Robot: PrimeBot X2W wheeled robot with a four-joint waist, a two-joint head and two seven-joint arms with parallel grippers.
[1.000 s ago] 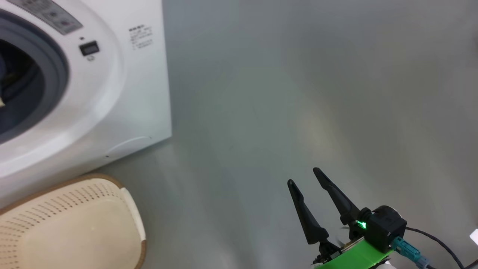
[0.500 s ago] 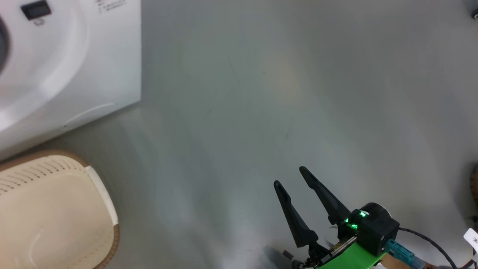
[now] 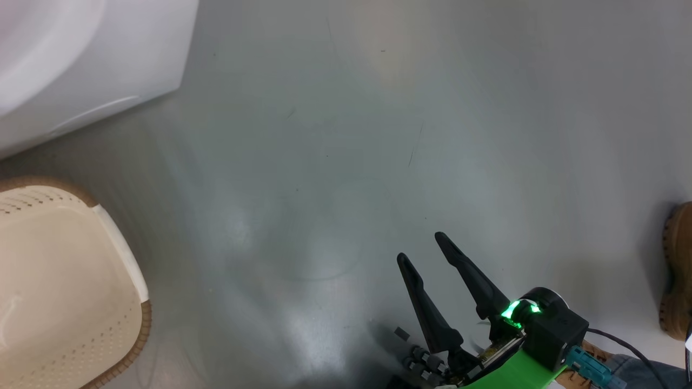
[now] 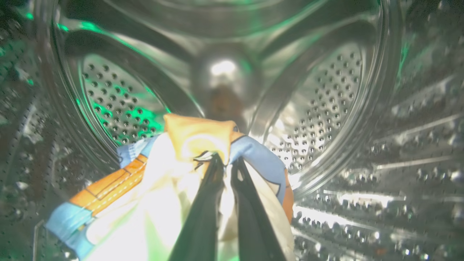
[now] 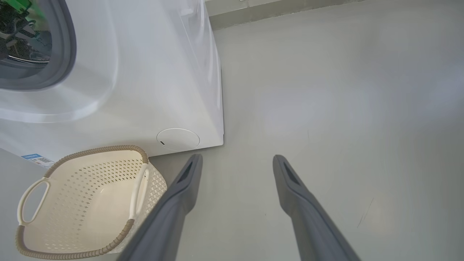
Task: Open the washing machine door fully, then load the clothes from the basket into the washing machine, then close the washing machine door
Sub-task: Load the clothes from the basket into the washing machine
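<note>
Holding one piece of the clothes [image 4: 188, 136], our left hand [image 4: 224, 161] is inside the washing machine [image 5: 163, 72], with its two dark fingers pinched narrow on the fabric. The piece is cream with orange and blue patches, and it hangs from the fingertips toward the lower left of the left wrist view. Around it we see the steel drum [image 4: 319, 108] with many small holes, and green light is reflected on the metal.

Our right hand [image 3: 421, 247] is outside, at the lower right of the head view. Its fingers stand wide apart and carry nothing, and they point over the grey floor [image 3: 324, 135]. To the left of this hand, well apart, stands the cream basket [image 3: 143, 324] with a brown rim and white handles. In the right wrist view it sits on the floor just beside the lower front of the machine, near a round cap [image 5: 177, 139] and a blue label [image 5: 36, 158]. The grey gasket [image 5: 69, 47] shows at the upper left of that view. At the right edge of the head view a person's brown shoe [image 3: 678, 270] is on the floor.
</note>
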